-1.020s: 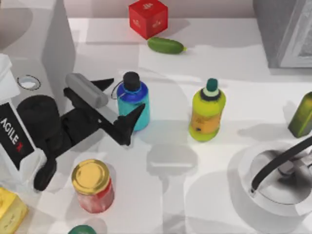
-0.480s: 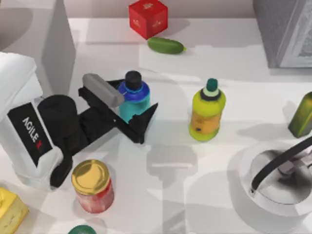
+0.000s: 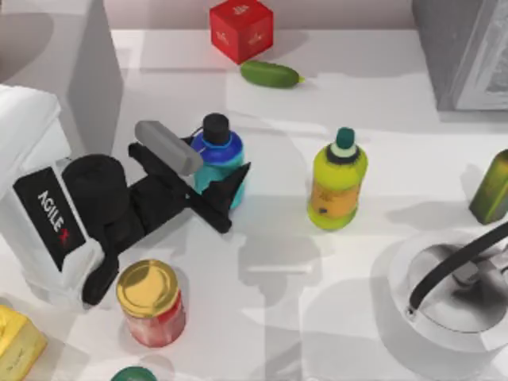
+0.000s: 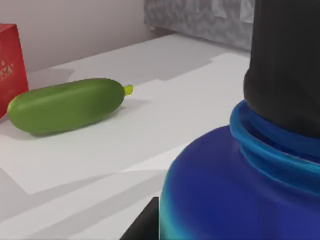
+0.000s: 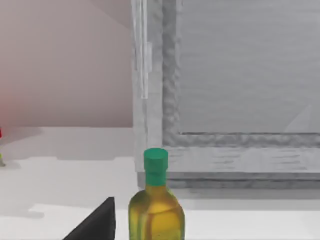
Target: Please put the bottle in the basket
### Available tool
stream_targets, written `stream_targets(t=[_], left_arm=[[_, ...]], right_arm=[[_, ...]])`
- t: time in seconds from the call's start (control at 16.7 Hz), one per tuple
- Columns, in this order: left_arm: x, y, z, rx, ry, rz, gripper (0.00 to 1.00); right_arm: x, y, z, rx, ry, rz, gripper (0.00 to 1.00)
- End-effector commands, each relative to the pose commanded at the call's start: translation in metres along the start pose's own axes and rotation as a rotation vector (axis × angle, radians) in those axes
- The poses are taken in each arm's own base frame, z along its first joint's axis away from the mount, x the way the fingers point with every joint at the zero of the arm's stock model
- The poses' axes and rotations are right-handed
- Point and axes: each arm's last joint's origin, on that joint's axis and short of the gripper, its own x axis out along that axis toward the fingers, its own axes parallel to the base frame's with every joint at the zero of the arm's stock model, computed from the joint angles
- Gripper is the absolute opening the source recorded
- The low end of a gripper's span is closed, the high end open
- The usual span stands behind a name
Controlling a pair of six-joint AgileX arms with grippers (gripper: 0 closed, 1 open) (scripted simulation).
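The bottle (image 3: pixel 223 152), cyan with a blue shoulder and black cap, stands upright left of the table's middle. My left gripper (image 3: pixel 214 168) reaches in from the left and is shut on its body, one black finger (image 3: pixel 228 184) pressed to its near side, the other under the grey wrist camera. In the left wrist view the bottle's blue shoulder (image 4: pixel 225 195) looms very close. The basket (image 3: pixel 394 287), white with a grey inside and black arched handle, sits at the lower right. A black fingertip of my right gripper (image 5: pixel 95 225) shows in the right wrist view.
A yellow-green bottle (image 3: pixel 337 181) stands between bottle and basket. An olive bottle (image 3: pixel 492 186) is at the right edge. A yellow-lidded jar (image 3: pixel 151 303) sits by the left arm. Red cube (image 3: pixel 240 29) and cucumber (image 3: pixel 271 74) lie at the back, a grey cabinet (image 3: pixel 464 48) back right.
My left gripper slid right until its fingers stood around the bottle, then the fingers drew in against its body. The bottle has stayed in place.
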Motion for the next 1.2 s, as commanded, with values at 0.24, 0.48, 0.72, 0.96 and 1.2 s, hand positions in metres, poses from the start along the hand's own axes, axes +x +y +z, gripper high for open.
stream_targets(t=[0.24, 0.48, 0.72, 0.96, 1.2], left_arm=[[0.000, 0.000, 0.000, 0.000, 0.000, 0.000, 0.10], [0.000, 0.000, 0.000, 0.000, 0.000, 0.000, 0.00], [0.000, 0.000, 0.000, 0.000, 0.000, 0.000, 0.00], [-0.002, 0.001, 0.001, 0.001, 0.005, -0.004, 0.00], [-0.018, 0.019, 0.019, 0.020, 0.043, -0.060, 0.00]], right_arm=[[0.000, 0.000, 0.000, 0.000, 0.000, 0.000, 1.00], [0.000, 0.000, 0.000, 0.000, 0.000, 0.000, 1.00], [0.000, 0.000, 0.000, 0.000, 0.000, 0.000, 1.00], [0.000, 0.000, 0.000, 0.000, 0.000, 0.000, 1.00], [0.000, 0.000, 0.000, 0.000, 0.000, 0.000, 1.00]])
